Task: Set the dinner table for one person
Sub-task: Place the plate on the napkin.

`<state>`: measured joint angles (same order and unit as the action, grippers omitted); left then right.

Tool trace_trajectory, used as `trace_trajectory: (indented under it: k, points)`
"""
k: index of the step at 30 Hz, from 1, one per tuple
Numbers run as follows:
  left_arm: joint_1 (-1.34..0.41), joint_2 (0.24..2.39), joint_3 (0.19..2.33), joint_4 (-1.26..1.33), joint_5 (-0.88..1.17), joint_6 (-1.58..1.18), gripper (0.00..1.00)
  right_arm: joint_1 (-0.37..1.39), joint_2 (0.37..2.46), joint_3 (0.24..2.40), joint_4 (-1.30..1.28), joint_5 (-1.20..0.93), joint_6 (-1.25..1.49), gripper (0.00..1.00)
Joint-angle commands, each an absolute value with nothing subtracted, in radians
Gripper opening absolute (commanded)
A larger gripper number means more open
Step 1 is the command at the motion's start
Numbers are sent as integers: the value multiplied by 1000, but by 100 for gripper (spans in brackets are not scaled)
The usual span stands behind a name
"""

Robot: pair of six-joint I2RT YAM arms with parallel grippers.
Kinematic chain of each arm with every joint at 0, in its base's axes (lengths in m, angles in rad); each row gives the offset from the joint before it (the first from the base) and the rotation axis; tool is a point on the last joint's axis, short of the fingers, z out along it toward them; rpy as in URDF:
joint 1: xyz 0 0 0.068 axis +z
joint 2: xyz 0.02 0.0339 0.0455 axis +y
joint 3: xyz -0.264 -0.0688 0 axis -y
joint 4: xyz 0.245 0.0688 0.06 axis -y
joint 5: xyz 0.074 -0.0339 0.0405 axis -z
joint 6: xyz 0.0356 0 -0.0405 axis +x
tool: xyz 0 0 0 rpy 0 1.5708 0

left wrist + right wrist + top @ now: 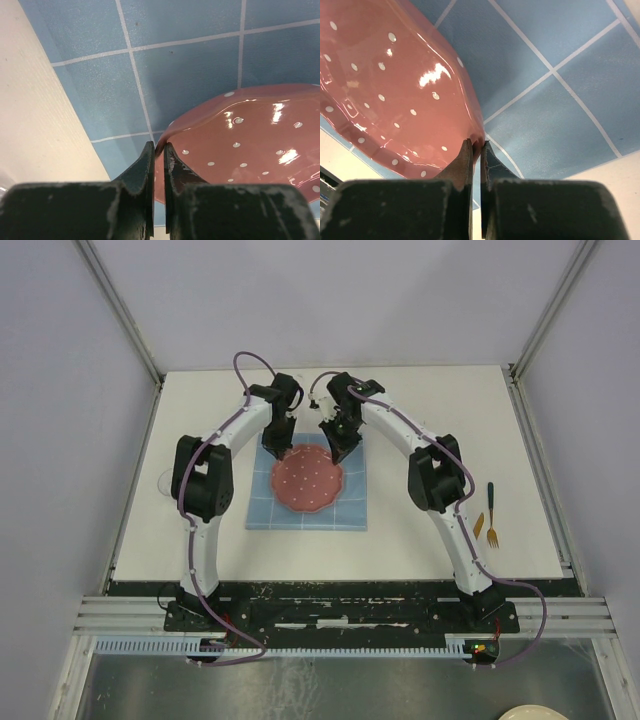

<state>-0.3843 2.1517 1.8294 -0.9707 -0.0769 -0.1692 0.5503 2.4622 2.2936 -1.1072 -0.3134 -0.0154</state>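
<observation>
At centre of the worktop (430, 410), seen from above: the blue grid mat (350, 515) lies flat, and the pink white-dotted plate (308, 480) sits within its outline, towards the mat's 12 o'clock edge. The worktop itself is the large white square filling the middle of the top view, with the arm bases along its 6 o'clock edge.

Left hand (159, 146): at the plate's 11 o'clock. Fingers narrow and pinched on the plate's wavy rim, one finger to each side of the rim's edge.

Right hand (476, 144): at the plate's 1 o'clock. Fingers likewise nearly together, with the rim nipped between the tips.

Both arms reach in from 6 o'clock and bend inward, wrists close together at the mat's 12 o'clock side.

Whether the plate bears on the mat or is raised off it: cannot tell. In both wrist views the mat's white grid lines run under and past the rim.

At 3 o'clock of the mat, well apart from it and near the worktop's edge: a fork (492, 520), dark handle, gold tines pointing to 6 o'clock. Just beside it at 9 o'clock is a small orange piece (479, 524), too small to identify.
</observation>
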Motion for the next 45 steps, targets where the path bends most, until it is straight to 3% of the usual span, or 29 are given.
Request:
trace_trajectory:
  k: [1,16,45]
  points:
    - [-392,2104,1861,-777,-14,-152,3,660,2452,2348,-1097,-524,-58,2]
    - [-387,2137,1899,-753,12,-170,3,670,2407,2242,-1068,-440,-64,2]
    - [-389,2155,1861,-672,-23,-153,4,667,2437,2270,-1063,-416,-66,2]
